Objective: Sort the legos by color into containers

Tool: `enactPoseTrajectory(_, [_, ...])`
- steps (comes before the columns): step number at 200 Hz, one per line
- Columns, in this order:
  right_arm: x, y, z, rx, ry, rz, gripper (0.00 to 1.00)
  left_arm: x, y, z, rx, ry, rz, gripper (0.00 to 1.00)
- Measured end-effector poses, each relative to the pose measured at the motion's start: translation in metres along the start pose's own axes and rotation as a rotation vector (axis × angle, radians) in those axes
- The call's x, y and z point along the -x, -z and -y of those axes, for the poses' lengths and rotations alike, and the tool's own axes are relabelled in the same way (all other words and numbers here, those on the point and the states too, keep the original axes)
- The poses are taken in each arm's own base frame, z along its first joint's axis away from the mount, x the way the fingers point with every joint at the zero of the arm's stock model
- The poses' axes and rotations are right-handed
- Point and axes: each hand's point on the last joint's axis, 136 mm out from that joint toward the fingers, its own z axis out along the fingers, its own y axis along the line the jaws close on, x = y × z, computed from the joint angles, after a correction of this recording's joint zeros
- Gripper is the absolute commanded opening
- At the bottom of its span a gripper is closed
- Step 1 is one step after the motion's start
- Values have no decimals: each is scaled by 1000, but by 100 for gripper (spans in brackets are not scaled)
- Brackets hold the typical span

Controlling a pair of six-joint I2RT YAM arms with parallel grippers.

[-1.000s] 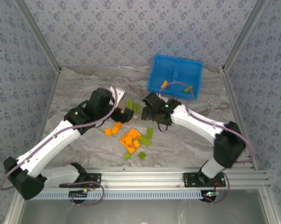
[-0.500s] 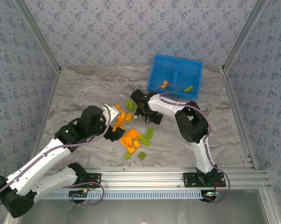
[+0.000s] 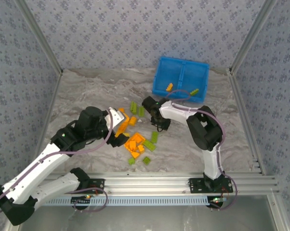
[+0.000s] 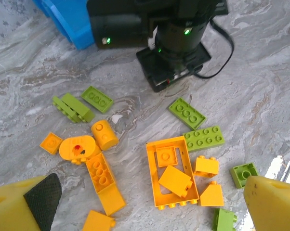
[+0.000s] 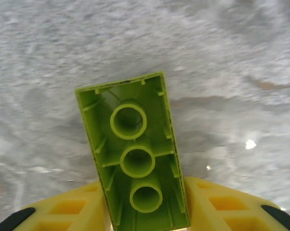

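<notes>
The lime green brick (image 5: 135,154) sat underside-up between the fingers of the right claw (image 5: 147,209), which was closing on its long sides. Seen from above, that claw (image 3: 160,124) was over the far right edge of the loose pile, near the middle of the counter (image 3: 87,91).

The step in hand looked like the grasp of a green brick. The next move probably called for a lift and a swing far and right to the blue bin (image 3: 157,77), then a release into the right compartment (image 3: 195,77), where a green brick (image 3: 194,91) already lay. An orange one (image 3: 169,87) lay in the left compartment (image 3: 168,74).

The right arm's own cable (image 3: 183,91) arched across the bin's near wall and might crowd the drop.

The left claw (image 4: 150,197) hung wide open and empty over the pile. The orange plate (image 4: 154,187) lay beneath it, small orange bricks resting on it, with more green pieces (image 4: 204,138) just beside.
</notes>
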Motion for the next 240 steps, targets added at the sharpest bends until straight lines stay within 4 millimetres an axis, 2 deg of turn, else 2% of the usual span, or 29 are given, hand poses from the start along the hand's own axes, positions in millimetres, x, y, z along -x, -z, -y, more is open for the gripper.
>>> enactPoseTrajectory(32, [6, 17, 22, -4, 39, 49, 29, -10, -7, 1, -6, -3, -32, 99])
enactPoseTrajectory(45, [10, 33, 28, 18, 61, 83, 29, -9, -7, 1, -6, -6, -28, 99])
enactPoseTrajectory(68, [25, 76, 35, 87, 105, 182, 29, -5, -6, 2, -13, -11, -8, 99])
enactPoseTrajectory(85, [43, 114, 41, 146, 135, 283, 30, -1, -4, 4, -19, -17, 17, 99])
enactPoseTrajectory(96, [58, 131, 48, 159, 146, 334, 30, 2, -1, 4, -14, -24, 44, 99])
enactPoseTrajectory(106, [76, 140, 53, 157, 141, 365, 30, 3, 2, 3, -9, -31, 71, 99])
enactPoseTrajectory(119, [109, 145, 59, 135, 121, 399, 29, 3, 7, 4, -1, -46, 100, 99])
enactPoseTrajectory(147, [183, 128, 72, 58, 68, 427, 29, 1, 16, 3, 20, -66, 151, 99])
enactPoseTrajectory(184, [258, 75, 76, 41, 7, 370, 31, -3, 24, 2, 41, -70, 187, 99])
enactPoseTrajectory(214, [295, 32, 72, 87, -34, 299, 35, 0, 29, 1, 57, -72, 218, 99])
enactPoseTrajectory(240, [310, 0, 66, 108, -45, 240, 44, 2, 30, 0, 60, -74, 231, 99])
